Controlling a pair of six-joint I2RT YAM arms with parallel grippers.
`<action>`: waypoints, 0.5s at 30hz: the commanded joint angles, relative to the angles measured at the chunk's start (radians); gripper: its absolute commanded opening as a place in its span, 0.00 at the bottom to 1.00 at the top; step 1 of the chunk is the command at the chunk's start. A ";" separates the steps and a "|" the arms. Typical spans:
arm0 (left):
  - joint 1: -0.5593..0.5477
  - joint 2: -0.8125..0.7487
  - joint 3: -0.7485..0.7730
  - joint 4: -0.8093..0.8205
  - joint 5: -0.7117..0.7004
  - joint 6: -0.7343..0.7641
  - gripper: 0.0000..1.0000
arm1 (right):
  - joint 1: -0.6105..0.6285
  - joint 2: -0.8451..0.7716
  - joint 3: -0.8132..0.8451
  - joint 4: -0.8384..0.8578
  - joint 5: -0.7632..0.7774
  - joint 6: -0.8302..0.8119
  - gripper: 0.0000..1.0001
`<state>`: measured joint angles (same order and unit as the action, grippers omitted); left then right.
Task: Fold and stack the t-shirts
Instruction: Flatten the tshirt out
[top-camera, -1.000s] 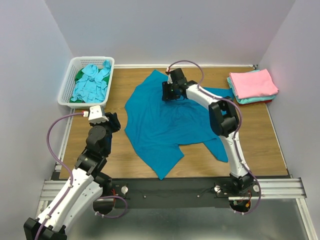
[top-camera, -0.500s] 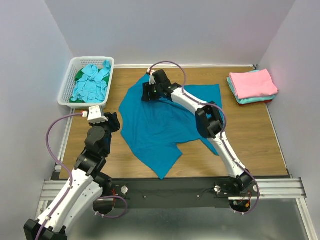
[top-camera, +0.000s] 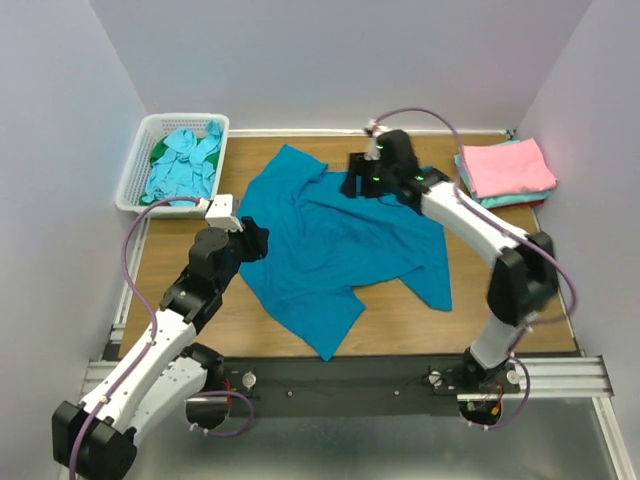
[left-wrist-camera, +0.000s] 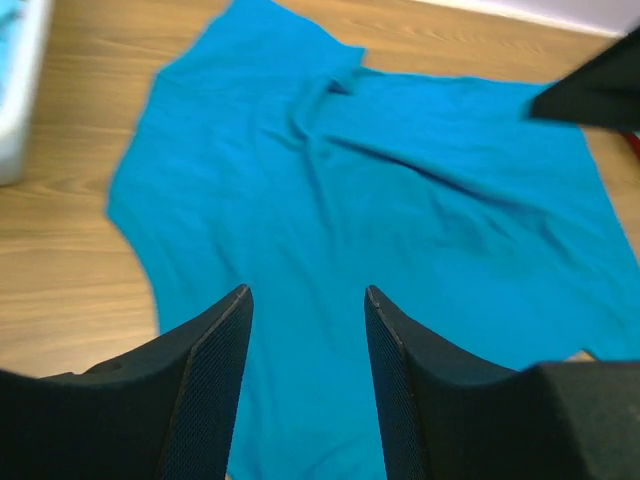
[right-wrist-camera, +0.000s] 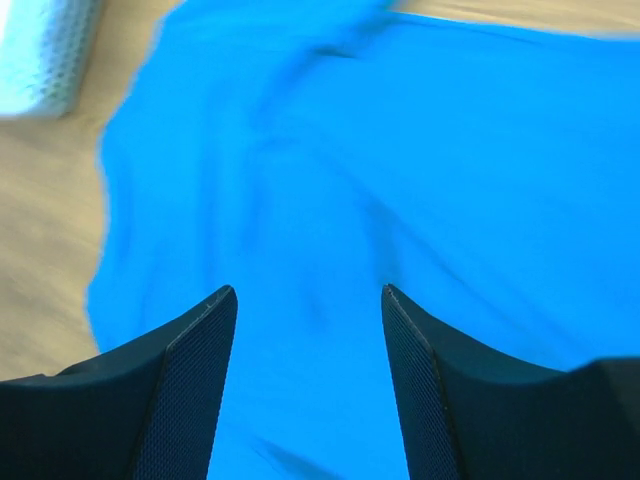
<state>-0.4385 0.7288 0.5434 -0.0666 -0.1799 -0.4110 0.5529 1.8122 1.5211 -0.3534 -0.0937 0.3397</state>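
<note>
The teal-blue t-shirt (top-camera: 340, 240) needs pulling flat

The left gripper (left-wrist-camera: 305, 295) hangs at the shirt's left side, fingers spread, holding nothing. The shirt lies bumpy in the middle of the table (top-camera: 400, 320). The right gripper (right-wrist-camera: 308, 292) is over its far part, spread and empty too. I think each claw should pinch an edge and pull the cloth smooth first. The folded shirts (top-camera: 505, 165) sit at the far right corner.
</note>
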 joint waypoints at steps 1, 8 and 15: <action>-0.002 0.093 0.076 -0.154 0.209 -0.094 0.59 | -0.123 -0.164 -0.289 -0.019 0.081 0.064 0.66; -0.029 0.374 0.116 -0.236 0.252 -0.138 0.54 | -0.323 -0.512 -0.660 -0.018 0.032 0.117 0.57; -0.026 0.518 0.119 -0.239 0.200 -0.172 0.40 | -0.441 -0.573 -0.805 -0.018 -0.032 0.160 0.47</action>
<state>-0.4652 1.2144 0.6495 -0.2802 0.0235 -0.5491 0.1547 1.2606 0.7593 -0.3695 -0.0822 0.4629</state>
